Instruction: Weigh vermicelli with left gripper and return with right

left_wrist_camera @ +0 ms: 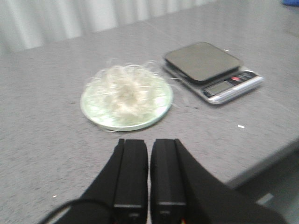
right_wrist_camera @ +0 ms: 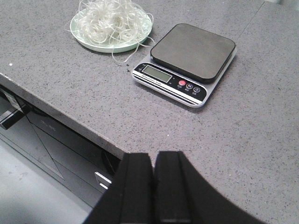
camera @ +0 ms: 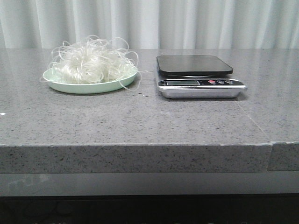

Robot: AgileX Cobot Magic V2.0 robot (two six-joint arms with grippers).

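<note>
The vermicelli (camera: 91, 60) is a fluffy white clump on a mint-green plate (camera: 63, 86) at the back left of the table. It also shows in the left wrist view (left_wrist_camera: 126, 88) and the right wrist view (right_wrist_camera: 111, 18). A digital scale (camera: 196, 74) with a bare black platform stands to its right; it also shows in both wrist views (left_wrist_camera: 205, 63) (right_wrist_camera: 189, 58). My left gripper (left_wrist_camera: 149, 142) is shut and empty, above the table short of the plate. My right gripper (right_wrist_camera: 153, 156) is shut and empty, over the table's front edge. Neither gripper shows in the front view.
The grey stone table (camera: 140, 121) has a front edge (camera: 140, 156) near the camera and a seam (camera: 271, 149) at the right. White curtains (camera: 149, 23) hang behind. Drawers (right_wrist_camera: 46, 144) show under the table edge.
</note>
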